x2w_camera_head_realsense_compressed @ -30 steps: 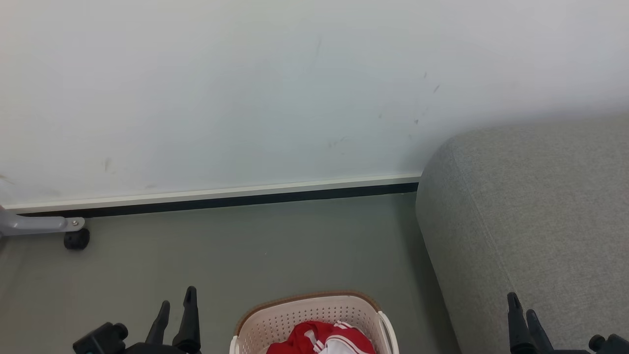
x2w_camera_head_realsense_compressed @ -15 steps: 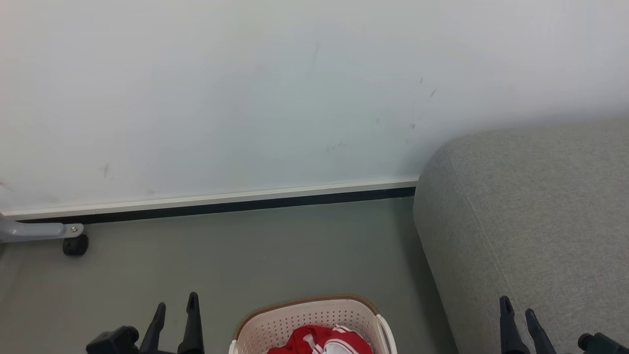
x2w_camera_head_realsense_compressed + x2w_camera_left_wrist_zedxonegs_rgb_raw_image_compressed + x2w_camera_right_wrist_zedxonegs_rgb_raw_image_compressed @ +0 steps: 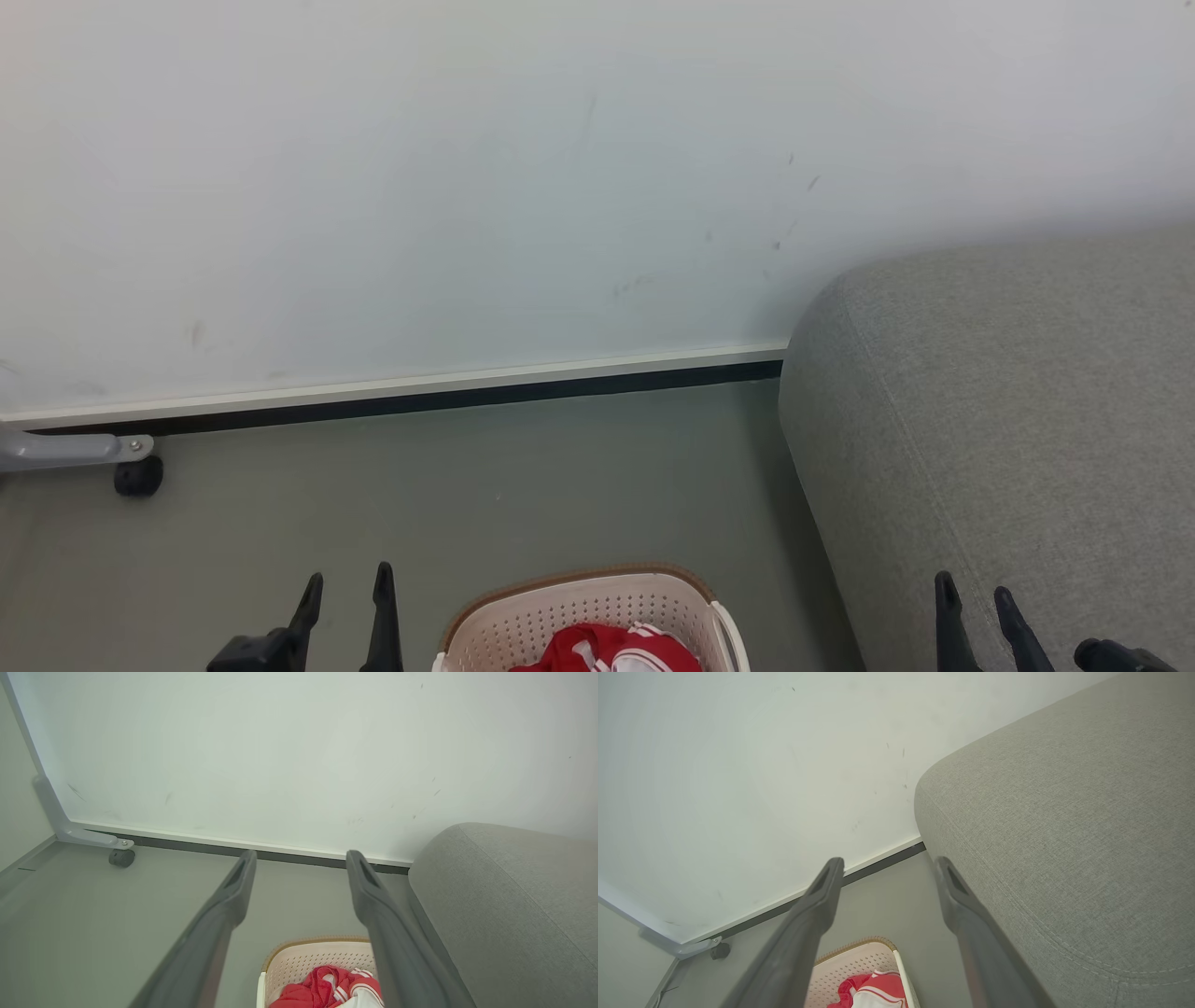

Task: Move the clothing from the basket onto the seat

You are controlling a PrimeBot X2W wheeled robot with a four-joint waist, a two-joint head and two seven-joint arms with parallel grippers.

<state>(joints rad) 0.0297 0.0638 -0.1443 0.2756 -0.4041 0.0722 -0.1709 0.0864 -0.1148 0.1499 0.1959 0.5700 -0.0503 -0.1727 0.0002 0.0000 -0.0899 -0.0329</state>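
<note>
Nearest, the left gripper and the right gripper both stand spread wide with nothing between their fingers; compared with a second ago their tips sit lower in the head view and a little closer in toward the middle, while the basket, the skirting board and the caster have all slid down the view together, so the camera has moved rather than the things; my reading is that the robot is only settling itself over the work and the reach has not yet begun. The clothing lies bunched inside the basket, red with white stripes, so nothing has reached the sofa; the basket stands on the floor between the two grippers, near the sofa's rounded end. The basket's near half is cut off by the bottom edge in every view, so how many garments it holds cannot be told; no numbers can be made out on the cloth; the sofa runs off the right edge; farther off, by the wall, the grey bracket over the caster is clipped at the left edge.
</note>
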